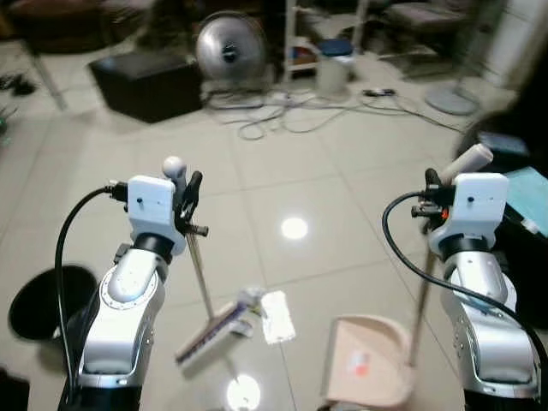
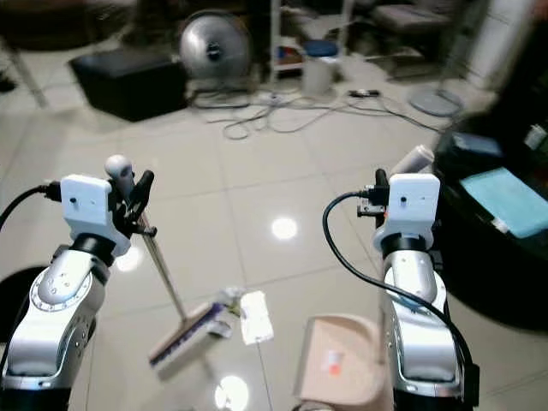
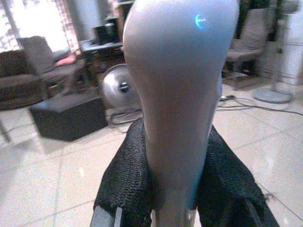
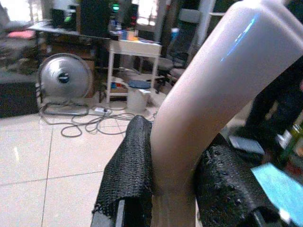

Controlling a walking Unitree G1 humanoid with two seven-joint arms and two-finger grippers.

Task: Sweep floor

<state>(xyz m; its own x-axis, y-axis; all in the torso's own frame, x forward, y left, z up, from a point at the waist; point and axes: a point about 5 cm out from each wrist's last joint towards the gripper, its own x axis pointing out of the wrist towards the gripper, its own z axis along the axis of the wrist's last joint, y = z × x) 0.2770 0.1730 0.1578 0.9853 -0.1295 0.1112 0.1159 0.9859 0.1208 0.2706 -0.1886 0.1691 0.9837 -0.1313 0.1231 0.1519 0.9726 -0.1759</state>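
Two hands are busy here, each clenched on a handle. The left hand (image 1: 190, 199) grips the broom (image 1: 199, 272) near its rounded top, the pads (image 3: 128, 179) pressed to either side of the shaft, and the thin pole runs down and away from that hand to the brush head on the tile floor (image 1: 282, 180). Touching the head, on its far side from the left hand, lies a crumpled white scrap (image 1: 276, 315). The right hand (image 1: 431, 199) is closed round the pale handle of the dustpan (image 1: 366, 360), whose pole drops to the beige pan resting on the floor below that hand, near the scrap but apart from it.

Both tools look light and stiff, hard plastic on slim poles, so I'd judge the smooth, slick handles the weak point: held this high, the long shafts could twist or swing in the grip. The scrap seems feather-light and may skid or flutter ahead of the bristles rather than roll, so a short, low stroke toward the pan mouth looks wisest.
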